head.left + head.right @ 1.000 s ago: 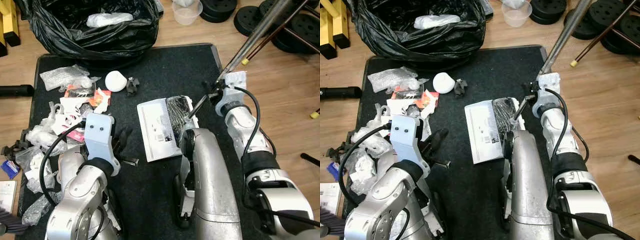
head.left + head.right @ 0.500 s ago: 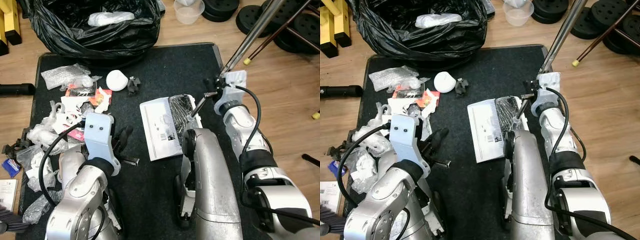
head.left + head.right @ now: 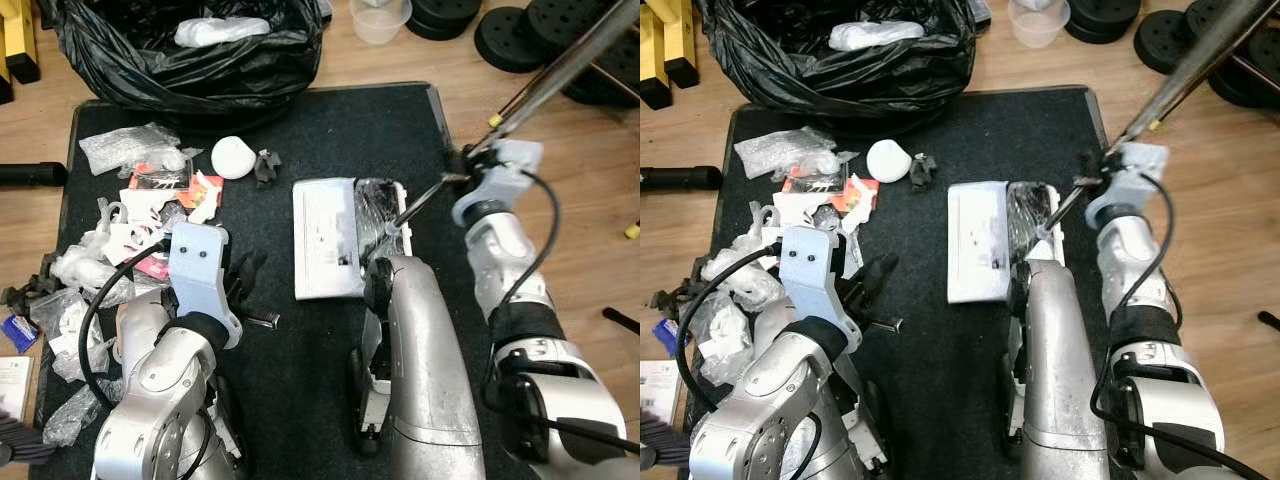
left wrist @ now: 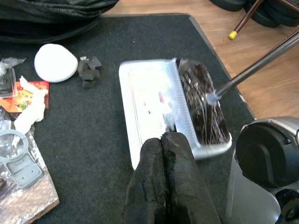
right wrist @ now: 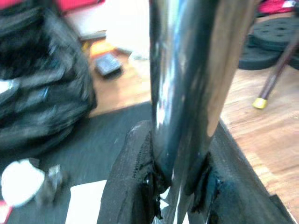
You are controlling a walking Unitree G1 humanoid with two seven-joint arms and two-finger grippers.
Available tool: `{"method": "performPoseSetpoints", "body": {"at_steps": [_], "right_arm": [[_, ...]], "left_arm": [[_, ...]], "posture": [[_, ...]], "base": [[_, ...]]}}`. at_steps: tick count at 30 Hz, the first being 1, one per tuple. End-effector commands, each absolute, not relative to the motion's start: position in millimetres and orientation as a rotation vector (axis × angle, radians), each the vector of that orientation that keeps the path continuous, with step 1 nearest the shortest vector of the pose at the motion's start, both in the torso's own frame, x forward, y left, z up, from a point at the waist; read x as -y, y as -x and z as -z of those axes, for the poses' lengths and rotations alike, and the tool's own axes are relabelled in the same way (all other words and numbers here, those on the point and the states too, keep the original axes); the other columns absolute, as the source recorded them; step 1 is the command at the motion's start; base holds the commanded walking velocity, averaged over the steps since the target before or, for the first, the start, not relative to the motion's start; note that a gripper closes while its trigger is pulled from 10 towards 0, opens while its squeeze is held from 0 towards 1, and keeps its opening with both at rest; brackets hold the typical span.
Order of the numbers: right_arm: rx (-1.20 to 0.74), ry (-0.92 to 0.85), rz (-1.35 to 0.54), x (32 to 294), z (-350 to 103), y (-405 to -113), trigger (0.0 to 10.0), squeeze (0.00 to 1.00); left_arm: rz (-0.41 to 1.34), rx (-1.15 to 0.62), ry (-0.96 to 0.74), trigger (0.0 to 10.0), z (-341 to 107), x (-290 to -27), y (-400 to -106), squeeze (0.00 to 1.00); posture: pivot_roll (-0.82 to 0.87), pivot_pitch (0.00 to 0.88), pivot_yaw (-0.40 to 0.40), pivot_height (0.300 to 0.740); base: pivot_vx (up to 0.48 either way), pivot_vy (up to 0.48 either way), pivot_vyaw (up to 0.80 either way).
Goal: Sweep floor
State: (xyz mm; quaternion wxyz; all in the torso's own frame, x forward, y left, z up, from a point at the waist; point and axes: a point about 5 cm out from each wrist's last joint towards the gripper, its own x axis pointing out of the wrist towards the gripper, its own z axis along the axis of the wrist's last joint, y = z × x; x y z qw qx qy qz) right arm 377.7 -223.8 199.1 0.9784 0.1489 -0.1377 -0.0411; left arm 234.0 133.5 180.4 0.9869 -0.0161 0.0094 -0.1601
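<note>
On the dark mat point(image 3: 330, 130), in the left eye view, the white dustpan point(image 3: 345, 237) has turned since a moment ago and now sits straight, not slanted. The right gripper point(image 3: 470, 172) has swung out toward the wood floor, carrying the long metal handle point(image 3: 570, 60) with it. I think the sweeping tool is being lined up for a push toward the trash pile point(image 3: 125, 225). The handle's top is cut off at the picture's edge.

In the right eye view the black trash bag point(image 3: 840, 50) sits open past the mat.

In the left wrist view the left gripper point(image 4: 167, 140) has its fingers pressed together, holding nothing, pointing at the dustpan.

In the right wrist view the right fingers point(image 5: 131, 177) are clamped around the shiny handle. It is blurry, and the handle hides the middle of the view.
</note>
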Motion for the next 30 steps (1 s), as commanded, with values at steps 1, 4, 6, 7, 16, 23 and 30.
{"method": "performPoseSetpoints", "body": {"at_steps": [1, 4, 6, 7, 16, 23, 30], "right_arm": [[0.357, -0.425, 0.135, 239.9, -210.6, -373.5, 10.0, 0.0], [0.385, -0.504, 0.162, 247.4, -214.7, -372.6, 10.0, 0.0], [0.404, -0.558, 0.179, 252.3, -217.3, -371.9, 10.0, 0.0], [0.422, -0.601, 0.191, 256.5, -220.5, -371.1, 10.0, 0.0], [0.48, -0.656, 0.16, 260.1, -239.7, -366.9, 10.0, 0.0], [0.523, -0.673, 0.097, 254.9, -256.2, -364.5, 10.0, 0.0], [0.528, -0.701, 0.059, 247.9, -261.6, -362.8, 10.0, 0.0]], "left_arm": [[0.309, -0.039, 0.038, 10.0, -174.7, -133.6, -233.0, 0.0], [0.308, -0.038, 0.038, 10.0, -174.7, -133.9, -233.4, 0.0], [0.308, -0.038, 0.037, 10.0, -174.7, -134.1, -233.7, 0.0], [0.307, -0.037, 0.037, 10.0, -174.6, -134.5, -234.0, 0.0], [0.308, -0.041, 0.033, 10.0, -171.8, -133.5, -236.1, 0.0], [0.295, -0.065, 0.004, 10.0, -167.6, -131.5, -241.1, 0.0], [0.261, -0.101, -0.031, 10.0, -163.8, -132.6, -247.0, 0.0]], "posture": [[-0.07, 0.405, -0.13, 0.375], [-0.07, 0.404, -0.13, 0.38], [-0.07, 0.403, -0.129, 0.385], [-0.07, 0.402, -0.129, 0.39], [-0.08, 0.367, -0.137, 0.41], [-0.09, 0.342, -0.144, 0.435], [-0.09, 0.326, -0.149, 0.46]], "base": [[0.0, 0.0, 0.0], [0.0, 0.0, 0.0], [0.0, 0.0, 0.0], [0.0, 0.0, 0.0], [0.0, 0.0, 0.0], [0.0, 0.0, 0.0], [0.0, 0.0, 0.0]]}}
